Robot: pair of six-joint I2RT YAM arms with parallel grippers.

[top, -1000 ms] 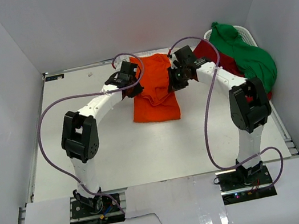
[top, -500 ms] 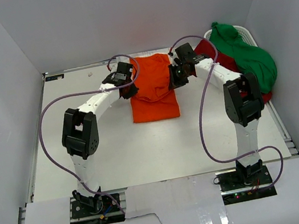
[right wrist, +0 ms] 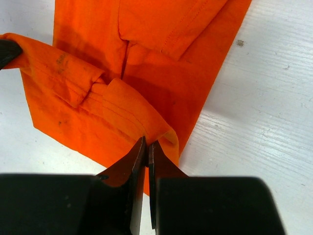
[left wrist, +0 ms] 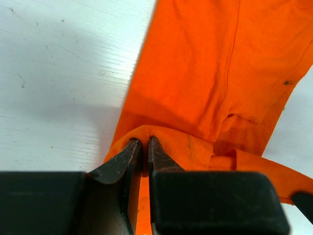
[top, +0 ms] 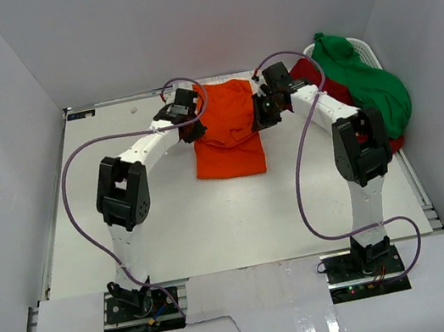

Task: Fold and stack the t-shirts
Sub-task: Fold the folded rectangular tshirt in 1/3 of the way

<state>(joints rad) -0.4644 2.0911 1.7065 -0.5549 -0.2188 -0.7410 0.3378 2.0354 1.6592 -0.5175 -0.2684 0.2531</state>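
Moved: left pincer (left wrist: 145, 144) and right pincer (right wrist: 146, 145) are carrying an edge of the orange shirt (top: 229, 143) farther back.
Grip: both are clamping tight on orange cloth.
Progress: a later fold is happening on the counter (top: 171, 218); red shirt (top: 304, 76) and green shirt (top: 368, 89) are waiting, heaped in the basket (top: 362, 43).
Obstacles: nothing is blocking.

Far-centre of worktop (top: 179, 216): orange tee (top: 230, 152), folded lengthwise into a narrow strip, mostly flat, one hemmed end raised & stretched across above the rest. Far right: dark red tee (top: 303, 76) & green tee (top: 367, 84) in a crumpled heap, green on top, red mostly covered.
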